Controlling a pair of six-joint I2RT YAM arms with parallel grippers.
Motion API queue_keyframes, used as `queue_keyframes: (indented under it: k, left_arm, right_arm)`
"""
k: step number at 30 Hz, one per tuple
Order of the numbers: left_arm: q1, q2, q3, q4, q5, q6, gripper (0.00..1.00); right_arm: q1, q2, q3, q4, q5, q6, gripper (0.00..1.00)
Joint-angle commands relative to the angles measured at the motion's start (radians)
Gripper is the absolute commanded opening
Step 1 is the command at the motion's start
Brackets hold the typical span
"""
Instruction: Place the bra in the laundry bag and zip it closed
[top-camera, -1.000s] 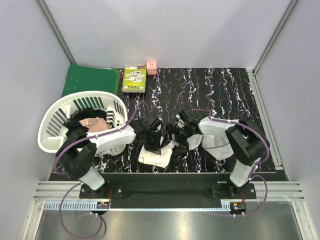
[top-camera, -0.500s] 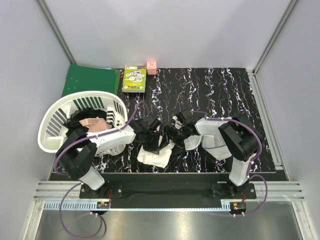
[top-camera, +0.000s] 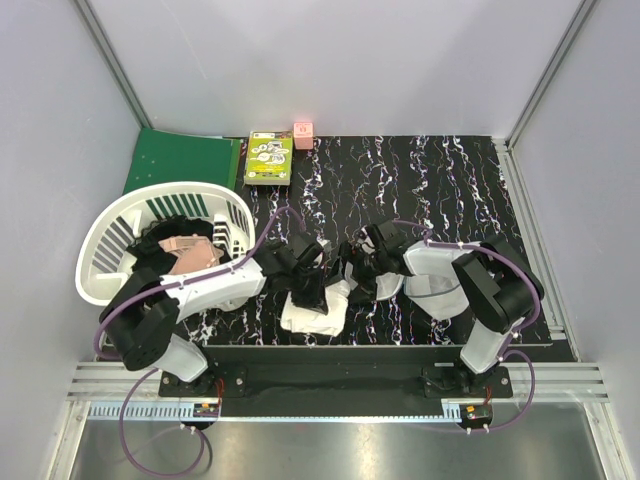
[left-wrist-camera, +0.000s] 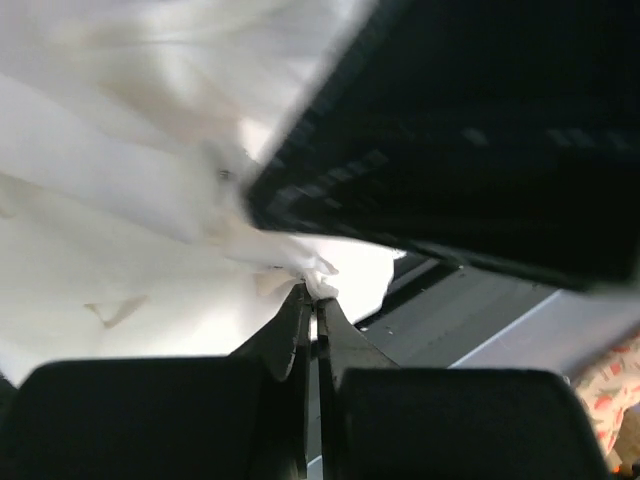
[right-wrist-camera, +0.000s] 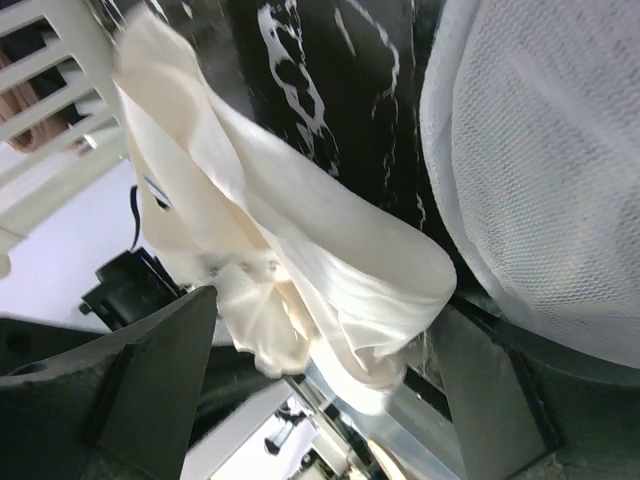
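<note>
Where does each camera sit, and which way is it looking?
Top view: up high behind the robot, looking down at the table and basket; the left arm and right arm show.
Left wrist: on the left arm, looking along the left gripper, shut on white cloth.
Right wrist: on the right arm, looking past the open right gripper at white cloth and a mesh bag.
Shared: the basket shows in top and right-wrist views.
</note>
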Motion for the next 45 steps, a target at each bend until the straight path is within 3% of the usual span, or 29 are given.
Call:
queue_keyframes:
  k: [1,14,23,26,27,28,30,34,35,37,38,41,43,45]
  left_arm:
    - [-0.006,-0.043,-0.007,0.062,0.059,0.001,0.00]
    - [-0.015,0.029,0.036,0.069,0.054,0.010,0.00]
    - [-0.015,0.032,0.036,0.063,0.045,0.019,0.00]
    - [-0.015,0.032,0.040,0.063,0.042,0.021,0.00]
    - [-0.015,0.030,0.042,0.062,0.038,0.022,0.00]
    - [-0.015,0.030,0.042,0.059,0.035,0.021,0.00]
    - [-0.015,0.027,0.046,0.057,0.031,0.019,0.03]
    - [-0.015,0.018,0.057,0.057,0.031,0.021,0.18]
    - [-0.014,0.015,0.062,0.046,0.033,0.024,0.32]
    - [-0.014,-0.012,0.089,0.025,0.039,0.039,0.42]
    - [-0.015,-0.035,0.100,-0.002,0.039,0.045,0.52]
    - [-0.009,-0.124,0.159,-0.093,0.002,0.065,0.60]
    - [-0.003,-0.169,0.203,-0.142,0.012,0.076,0.86]
    - [0.008,-0.235,0.268,-0.214,0.007,0.075,0.95]
  right_arm:
    - [-0.006,-0.034,0.002,0.090,0.023,0.050,0.94]
    - [0.040,0.074,0.036,0.136,-0.080,-0.039,0.95]
    - [0.086,0.140,0.068,0.119,-0.108,-0.145,0.83]
    - [0.098,0.134,0.070,0.113,-0.089,-0.154,0.75]
    - [0.103,0.132,0.071,0.113,-0.088,-0.154,0.68]
    - [0.103,0.131,0.070,0.113,-0.086,-0.151,0.53]
    - [0.103,0.117,0.068,0.113,-0.074,-0.147,0.45]
    - [0.103,0.101,0.077,0.113,-0.054,-0.125,0.23]
    - [0.103,0.101,0.084,0.113,-0.055,-0.119,0.12]
    - [0.103,0.092,0.087,0.113,-0.055,-0.107,0.03]
    - [0.103,0.083,0.085,0.113,-0.052,-0.102,0.00]
    - [0.103,0.048,0.088,0.078,-0.049,-0.095,0.00]
    - [0.103,0.025,0.088,0.063,-0.058,-0.084,0.00]
    - [0.103,-0.010,0.087,0.044,-0.069,-0.070,0.00]
